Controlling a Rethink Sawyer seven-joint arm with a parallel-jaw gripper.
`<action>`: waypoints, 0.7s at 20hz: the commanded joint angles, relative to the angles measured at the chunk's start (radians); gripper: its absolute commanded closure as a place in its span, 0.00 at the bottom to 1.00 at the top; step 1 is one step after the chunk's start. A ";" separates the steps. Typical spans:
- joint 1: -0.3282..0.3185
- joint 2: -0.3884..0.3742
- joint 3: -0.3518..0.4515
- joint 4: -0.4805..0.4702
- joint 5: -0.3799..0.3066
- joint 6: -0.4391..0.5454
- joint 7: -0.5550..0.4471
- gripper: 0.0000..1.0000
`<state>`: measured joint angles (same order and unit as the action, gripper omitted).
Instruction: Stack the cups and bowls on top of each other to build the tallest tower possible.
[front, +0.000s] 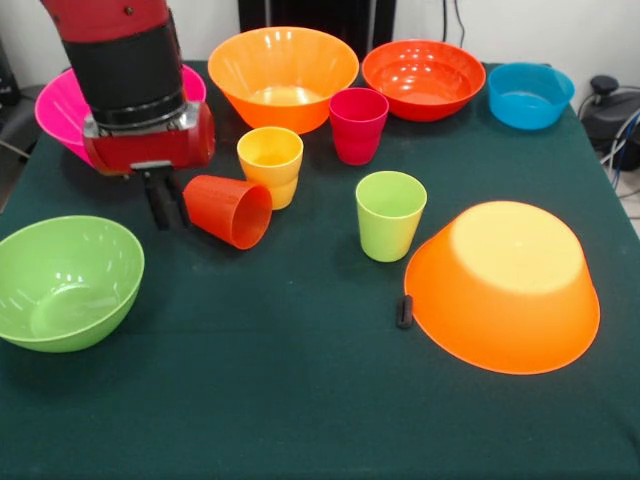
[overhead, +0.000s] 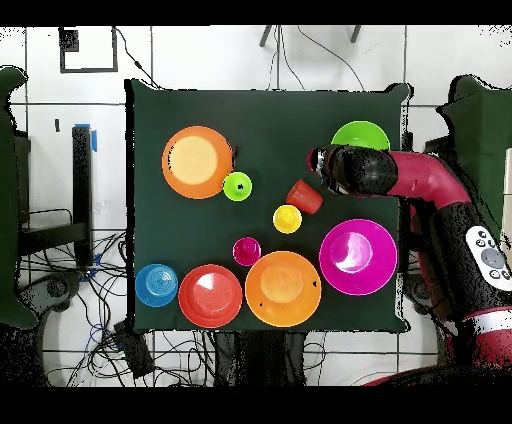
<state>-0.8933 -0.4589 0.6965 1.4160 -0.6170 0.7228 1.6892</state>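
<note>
My gripper (front: 167, 218) (overhead: 313, 160) hangs low over the table, shut, holding nothing. Just right of it in the front view an orange-red cup (front: 230, 210) (overhead: 304, 196) lies on its side, mouth toward the right. Upright nearby stand a yellow cup (front: 270, 165) (overhead: 287, 218), a crimson cup (front: 357, 125) (overhead: 246, 250) and a lime green cup (front: 388, 213) (overhead: 237, 186). One large orange bowl (front: 503, 285) (overhead: 197, 161) lies upside down. Upright are the other orange bowl (front: 283, 75) (overhead: 283, 288), red-orange bowl (front: 423, 78) (overhead: 210, 295), blue bowl (front: 530, 95) (overhead: 157, 284), lime green bowl (front: 65, 280) (overhead: 360, 135) and pink bowl (front: 55, 110) (overhead: 357, 256), partly behind the arm.
A small black object (front: 404, 311) lies against the upside-down bowl's rim. A dark green cloth (front: 300, 400) covers the table. Cables and equipment lie beyond the table edges.
</note>
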 joint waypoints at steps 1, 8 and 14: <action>0.040 -0.060 0.021 -0.058 -0.066 0.144 -0.338 1.00; 0.023 -0.037 0.039 -0.053 -0.070 0.095 -0.328 1.00; -0.027 0.008 0.080 -0.028 -0.099 -0.001 -0.377 0.00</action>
<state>-0.9121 -0.5168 0.7288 1.3909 -0.6248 0.7543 1.6892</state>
